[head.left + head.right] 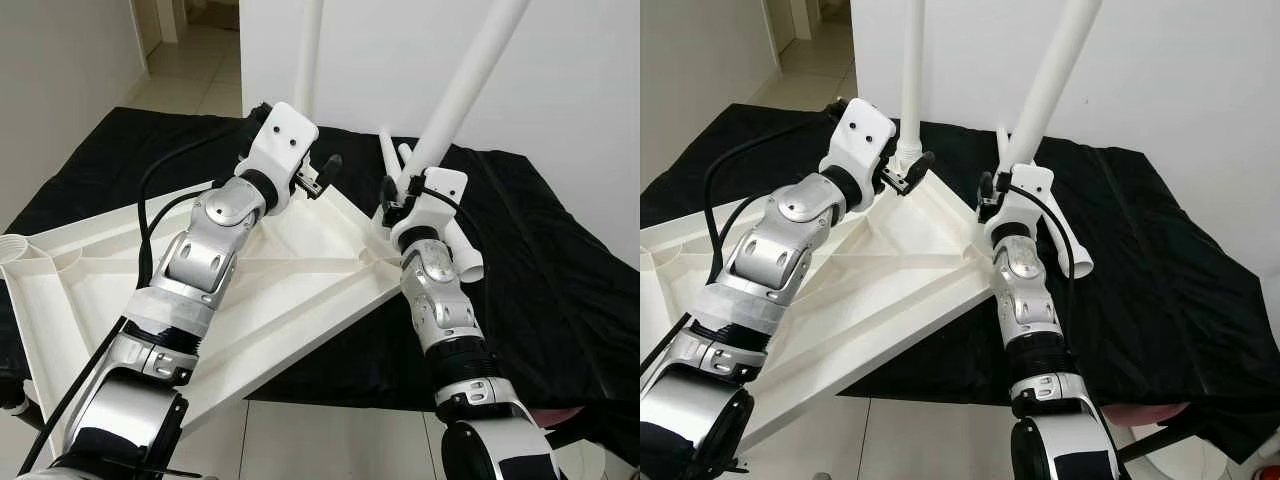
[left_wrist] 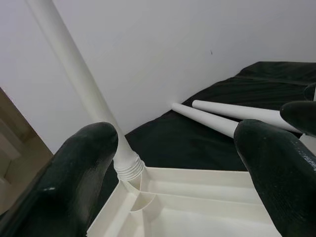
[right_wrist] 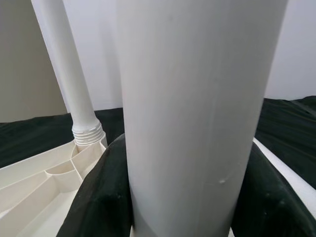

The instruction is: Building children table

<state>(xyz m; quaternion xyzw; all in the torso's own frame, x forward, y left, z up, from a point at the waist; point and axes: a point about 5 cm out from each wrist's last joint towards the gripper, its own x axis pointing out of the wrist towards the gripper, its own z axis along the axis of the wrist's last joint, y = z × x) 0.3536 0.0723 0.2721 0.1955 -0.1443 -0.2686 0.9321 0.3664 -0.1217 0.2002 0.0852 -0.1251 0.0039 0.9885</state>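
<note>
At the tabletop's (image 1: 300, 290) right corner, your right gripper (image 1: 992, 190) clenches the tilted leg (image 1: 1045, 80); your left gripper (image 1: 322, 176) hangs released just beside the far upright leg (image 1: 910, 70).

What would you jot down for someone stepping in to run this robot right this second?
Left gripper: fingers open, hovering by the far corner of the upturned white tabletop, next to the upright leg already seated in that socket.
Right gripper: shut on a second leg, held tilted at the near-right corner; whether it is fully seated cannot be told.
Two loose legs lie on the black cloth behind.
Done: one leg in. Left: finish this leg, then fit the remaining ones.
</note>
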